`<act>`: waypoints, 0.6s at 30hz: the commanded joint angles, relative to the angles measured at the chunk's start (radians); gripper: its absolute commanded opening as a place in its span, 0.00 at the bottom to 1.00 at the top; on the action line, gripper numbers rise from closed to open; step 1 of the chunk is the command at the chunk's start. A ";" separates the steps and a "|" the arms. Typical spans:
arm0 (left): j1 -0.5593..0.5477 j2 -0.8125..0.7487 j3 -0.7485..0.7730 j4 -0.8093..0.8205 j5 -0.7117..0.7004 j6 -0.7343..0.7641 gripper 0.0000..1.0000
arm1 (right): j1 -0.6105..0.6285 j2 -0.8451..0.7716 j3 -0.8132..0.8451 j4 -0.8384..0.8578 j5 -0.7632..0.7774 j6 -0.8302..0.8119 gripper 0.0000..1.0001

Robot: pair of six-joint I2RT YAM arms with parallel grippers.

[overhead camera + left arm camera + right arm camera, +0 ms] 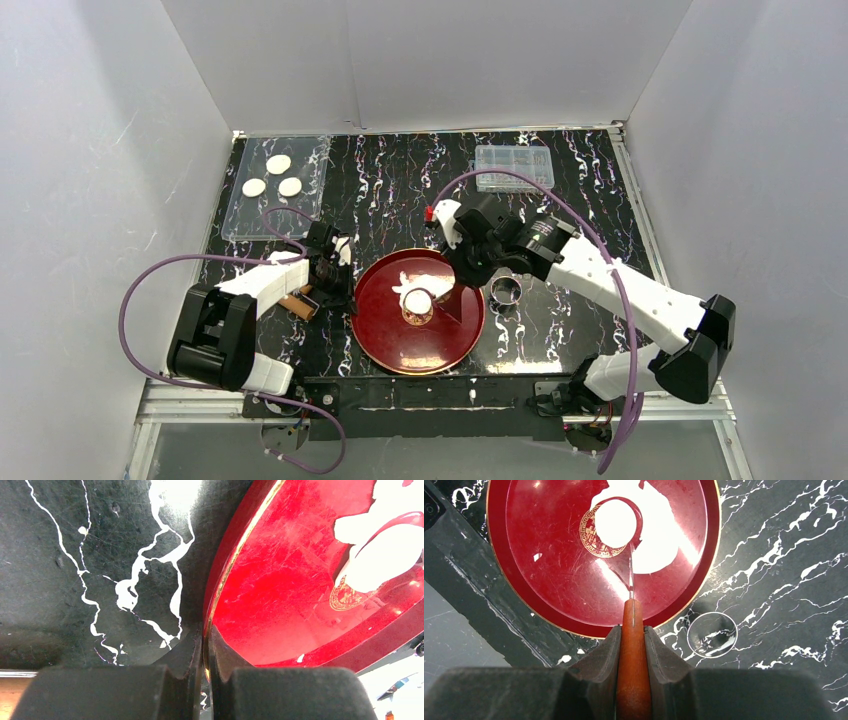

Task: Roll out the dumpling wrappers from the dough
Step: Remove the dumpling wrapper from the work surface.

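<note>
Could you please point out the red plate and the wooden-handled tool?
red plate (549, 595): right wrist view, bare inner surface.
wooden-handled tool (632, 630): right wrist view, its orange-brown handle.

Black bench (390, 190) veined in white, walled in white. Round red plate (385, 322) near the front, centre. Metal ring (506, 291) just right of it; short brown wooden rod (299, 304) to its left. Clear tray (260, 222) far left, clear plastic box (514, 167) far right. Thin-bladed tool (633, 650), orange-brown handle, reaching over the plate.
</note>
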 commanded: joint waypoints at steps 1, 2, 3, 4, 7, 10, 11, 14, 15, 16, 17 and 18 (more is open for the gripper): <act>0.001 0.002 0.001 0.021 -0.016 0.028 0.00 | 0.005 0.014 -0.007 0.025 0.020 0.026 0.01; 0.001 0.002 0.000 0.022 -0.015 0.029 0.00 | 0.005 0.013 -0.011 0.032 0.018 0.028 0.01; 0.000 0.002 -0.001 0.022 -0.014 0.030 0.00 | 0.005 0.012 -0.017 0.045 0.012 0.029 0.01; 0.000 0.002 0.000 0.023 -0.015 0.028 0.00 | 0.005 0.013 -0.021 0.056 0.005 0.029 0.01; 0.000 0.003 0.000 0.022 -0.016 0.028 0.00 | 0.005 0.037 -0.003 0.048 0.022 0.033 0.01; 0.000 0.000 0.000 0.021 -0.018 0.029 0.00 | 0.005 0.070 0.029 0.005 0.071 0.041 0.01; 0.001 -0.002 -0.002 0.022 -0.018 0.028 0.00 | 0.005 0.078 0.038 -0.011 0.087 0.045 0.01; 0.000 -0.006 -0.003 0.022 -0.018 0.028 0.00 | 0.006 0.089 0.041 -0.029 0.131 0.048 0.01; 0.001 -0.005 -0.003 0.022 -0.016 0.028 0.00 | 0.005 0.093 0.042 -0.031 0.145 0.047 0.01; 0.000 -0.004 -0.003 0.023 -0.013 0.029 0.00 | 0.005 0.097 0.044 -0.032 0.159 0.047 0.01; 0.000 -0.004 -0.003 0.024 -0.007 0.032 0.00 | 0.005 0.100 0.046 -0.030 0.167 0.047 0.01; 0.001 -0.004 -0.002 0.026 -0.002 0.035 0.00 | 0.005 0.105 0.048 -0.024 0.170 0.046 0.01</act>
